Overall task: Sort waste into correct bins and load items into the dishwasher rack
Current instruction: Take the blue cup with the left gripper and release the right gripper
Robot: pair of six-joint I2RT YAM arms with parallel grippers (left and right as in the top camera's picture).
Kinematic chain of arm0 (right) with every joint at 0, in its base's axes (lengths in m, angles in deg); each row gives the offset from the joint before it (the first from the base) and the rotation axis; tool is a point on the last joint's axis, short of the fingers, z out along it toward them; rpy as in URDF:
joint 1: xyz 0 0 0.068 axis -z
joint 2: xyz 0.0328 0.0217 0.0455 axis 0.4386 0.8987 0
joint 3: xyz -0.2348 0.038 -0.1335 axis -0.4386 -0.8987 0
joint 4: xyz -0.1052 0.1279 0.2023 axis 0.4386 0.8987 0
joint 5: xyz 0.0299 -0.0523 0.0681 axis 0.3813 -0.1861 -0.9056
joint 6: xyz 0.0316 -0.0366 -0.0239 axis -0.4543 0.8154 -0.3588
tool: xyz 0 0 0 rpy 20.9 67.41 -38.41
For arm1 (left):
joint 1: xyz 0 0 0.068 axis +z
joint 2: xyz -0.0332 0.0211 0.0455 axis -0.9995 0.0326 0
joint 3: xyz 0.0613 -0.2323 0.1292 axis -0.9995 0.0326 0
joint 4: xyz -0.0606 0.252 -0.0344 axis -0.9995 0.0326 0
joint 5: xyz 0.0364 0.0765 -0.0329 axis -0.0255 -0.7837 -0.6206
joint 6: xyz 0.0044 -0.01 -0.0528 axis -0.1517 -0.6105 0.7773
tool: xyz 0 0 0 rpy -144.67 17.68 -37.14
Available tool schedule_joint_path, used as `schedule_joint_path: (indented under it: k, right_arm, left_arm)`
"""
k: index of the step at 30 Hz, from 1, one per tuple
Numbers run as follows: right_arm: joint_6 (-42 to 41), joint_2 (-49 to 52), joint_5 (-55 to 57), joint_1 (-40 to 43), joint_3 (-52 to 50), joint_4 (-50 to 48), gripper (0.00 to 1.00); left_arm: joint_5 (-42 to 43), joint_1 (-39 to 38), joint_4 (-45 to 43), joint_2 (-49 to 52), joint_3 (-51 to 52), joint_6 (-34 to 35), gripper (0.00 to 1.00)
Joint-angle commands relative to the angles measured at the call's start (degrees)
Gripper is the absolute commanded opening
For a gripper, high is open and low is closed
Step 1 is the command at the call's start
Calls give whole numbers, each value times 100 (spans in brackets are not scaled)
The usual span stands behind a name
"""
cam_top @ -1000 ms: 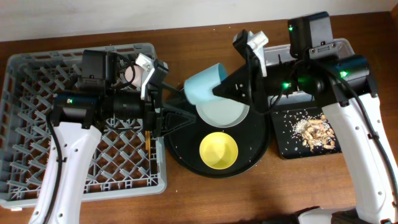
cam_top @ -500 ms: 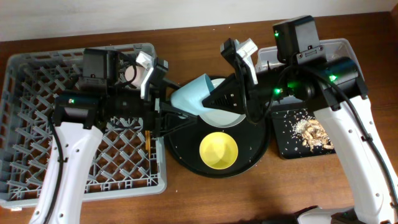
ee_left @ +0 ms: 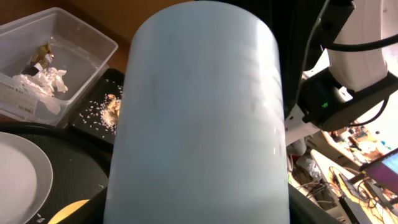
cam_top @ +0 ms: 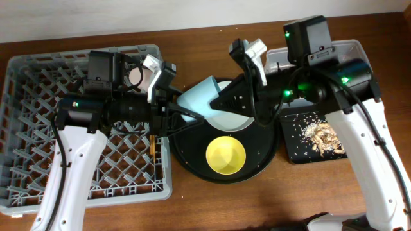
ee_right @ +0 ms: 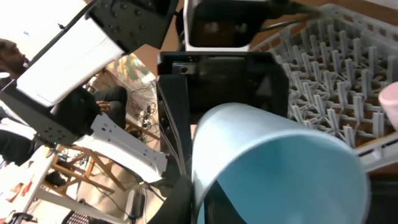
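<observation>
The light-blue cup [cam_top: 198,97] hangs on its side above the round black tray's left edge. My right gripper [cam_top: 217,101] is shut on its rim, one finger inside and one outside [ee_right: 198,194]. My left gripper [cam_top: 180,114] is open, its jaws on either side of the cup's body, which fills the left wrist view [ee_left: 196,124]. The pink cup [cam_top: 135,77] sits in the grey dishwasher rack [cam_top: 26,96]. The yellow bowl [cam_top: 225,154] and white plate [cam_top: 234,119] lie on the round tray. Chopsticks [cam_top: 153,144] rest at the rack's right edge.
The round black tray [cam_top: 260,160] sits at the centre. The clear tub [ee_left: 74,31] at back right holds the white napkin [ee_left: 40,81] and the wrapper [ee_left: 42,53]. The shallow black tray [cam_top: 297,131] holds food scraps [cam_top: 327,138].
My right gripper has carried the light-blue cup leftward toward the rack. My left gripper has barely moved, but its jaws now sit around the cup.
</observation>
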Motion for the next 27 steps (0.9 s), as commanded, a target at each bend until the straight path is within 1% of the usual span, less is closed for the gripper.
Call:
schedule_joint_path:
  k: [1, 3, 4, 5, 6, 7, 8, 9, 10, 15, 19, 21, 23, 24, 25, 26, 27]
  right_arm:
    - [-155, -22, 57, 227, -11, -15, 20]
    - [-188, -24, 61, 247, -11, -22, 39]
    - [-186, -22, 72, 247, -11, -24, 42]
    - [-186, -22, 260, 247, -11, -28, 42]
    - [-190, -22, 616, 247, -11, -39, 41]
    - [-192, -22, 920, 245, -11, -42, 37]
    - [-234, -20, 1073, 245, -13, -42, 34]
    - [-234, -15, 1095, 245, -13, -42, 27]
    - [-232, -15, 1095, 247, -13, -68, 25]
    - [-468, -17, 1097, 245, -13, -361, 24]
    - [-437, -15, 1202, 234, -199, 223, 16]
    - [-157, -15, 1198, 149, -238, 597, 15]
    - [-162, -15, 1200, -26, -238, 693, 15]
    - [-160, -15, 1204, -136, -238, 684, 19]
    - [-160, -15, 1204, -160, -238, 664, 26]
    - [-162, -15, 1202, -109, -238, 621, 41]
    - [-164, -15, 1202, -68, -238, 608, 49]
  left_arm:
    - [275, -22, 7, -79, -107, -55, 55]
    - [275, -22, 9, -79, -107, -52, 54]
    - [275, -22, 9, -81, -107, -52, 54]
    - [278, -17, 11, -81, -107, -52, 53]
    - [280, 22, 15, -92, -107, -50, 53]
    - [284, 105, 26, -114, -107, -50, 50]
    - [286, 170, 44, -131, -107, -50, 50]
    - [286, 243, 83, -146, -107, -50, 50]
    - [284, 278, 103, -149, -107, -50, 50]
    - [282, 291, 127, -149, -107, -50, 50]
    - [282, 293, 105, -149, -107, -50, 50]
    - [282, 293, 92, -149, -107, -50, 50]
    - [280, 299, 90, -149, -107, -50, 50]
    - [282, 330, 92, -149, -107, -50, 50]
    - [282, 356, 92, -149, -107, -50, 50]
    - [280, 404, 92, -149, -107, -50, 50]
    - [282, 444, 92, -149, -107, -50, 50]
